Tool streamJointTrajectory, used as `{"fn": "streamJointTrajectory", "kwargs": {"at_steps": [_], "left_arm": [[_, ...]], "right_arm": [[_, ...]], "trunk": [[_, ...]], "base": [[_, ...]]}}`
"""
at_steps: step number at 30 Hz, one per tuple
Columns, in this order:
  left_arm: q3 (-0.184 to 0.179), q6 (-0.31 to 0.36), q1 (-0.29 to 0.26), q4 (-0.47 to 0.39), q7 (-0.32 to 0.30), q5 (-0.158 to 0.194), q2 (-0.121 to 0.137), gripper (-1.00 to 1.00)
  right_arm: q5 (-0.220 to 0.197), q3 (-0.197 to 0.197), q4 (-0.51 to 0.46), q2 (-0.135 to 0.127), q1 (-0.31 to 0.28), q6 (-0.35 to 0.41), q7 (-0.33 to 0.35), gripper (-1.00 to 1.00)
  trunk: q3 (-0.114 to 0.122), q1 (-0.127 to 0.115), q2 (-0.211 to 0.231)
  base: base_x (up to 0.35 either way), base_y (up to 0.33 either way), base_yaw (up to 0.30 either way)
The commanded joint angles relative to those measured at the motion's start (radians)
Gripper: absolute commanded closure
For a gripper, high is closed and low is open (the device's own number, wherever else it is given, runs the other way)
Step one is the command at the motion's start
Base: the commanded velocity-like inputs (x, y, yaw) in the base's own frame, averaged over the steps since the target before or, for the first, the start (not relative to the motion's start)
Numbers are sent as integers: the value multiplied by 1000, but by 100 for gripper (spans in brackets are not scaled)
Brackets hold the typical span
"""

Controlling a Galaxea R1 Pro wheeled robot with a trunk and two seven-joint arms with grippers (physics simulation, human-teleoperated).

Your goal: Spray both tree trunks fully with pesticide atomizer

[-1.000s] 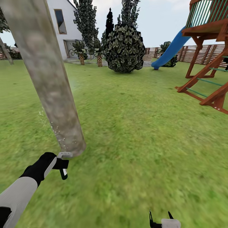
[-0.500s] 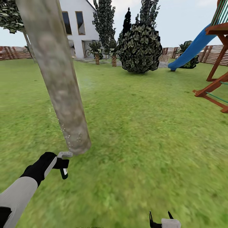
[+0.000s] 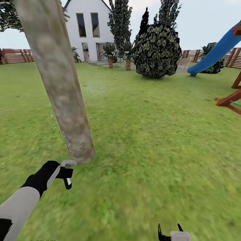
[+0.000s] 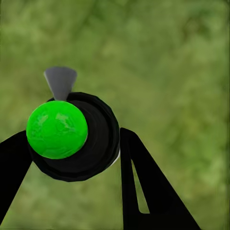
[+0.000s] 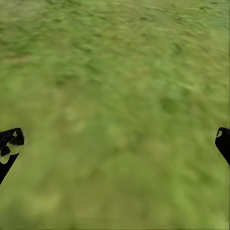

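Head view: left pincer (image 3: 67,174) clamped on pesticide atomizer (image 3: 68,173), nozzle by tree trunk (image 3: 58,80) base. Sweep spray upward w/ slow passes. Right pincer (image 5: 115,143) wide open, empty.

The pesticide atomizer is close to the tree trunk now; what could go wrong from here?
1. The specks of pesticide sit low on the tree trunk; the upper bark looks bare, so coverage may stay incomplete.
2. The pesticide atomizer in the left gripper hangs very near the trunk's base; a small forward move could bump it.
3. The gripper fingers clamp a round bottle, which might slip or twist.
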Motion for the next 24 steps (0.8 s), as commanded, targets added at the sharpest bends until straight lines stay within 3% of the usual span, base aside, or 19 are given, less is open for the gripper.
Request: {"fn": "streamJointTrajectory", "kwargs": {"at_steps": [1,7,10,14,16,19,24], "left_arm": [[0,0,0,0,0,0,0,100],[1,-7,0,-2,0,2,-7,100],[4,-88,0,-3,-5,4,-10,100],[-3,-82,-15,-1,-15,5,-12,100],[-3,-52,-24,-1,-16,6,-17,100],[-5,75,-98,-1,-18,5,-55,100],[-10,143,-146,-30,-16,-5,-110,100]], "right_arm": [[0,0,0,0,0,0,0,-100],[0,-1,0,-1,0,0,0,-100],[0,-1,0,0,0,-1,0,-100],[0,-1,0,-1,0,-1,0,-100],[0,-1,0,-1,0,-1,0,-100],[0,-1,0,-1,0,-1,0,-100],[0,-1,0,-6,0,-1,0,-100]], "trunk": [[0,0,0],[0,0,0],[0,0,0],[0,0,0],[0,0,0],[0,0,0],[0,0,0]], "base": [[101,-268,271],[-59,-259,277],[-133,-120,278],[-11,-10,278],[-1,-1,272],[0,0,77],[-12,-53,6]]}}
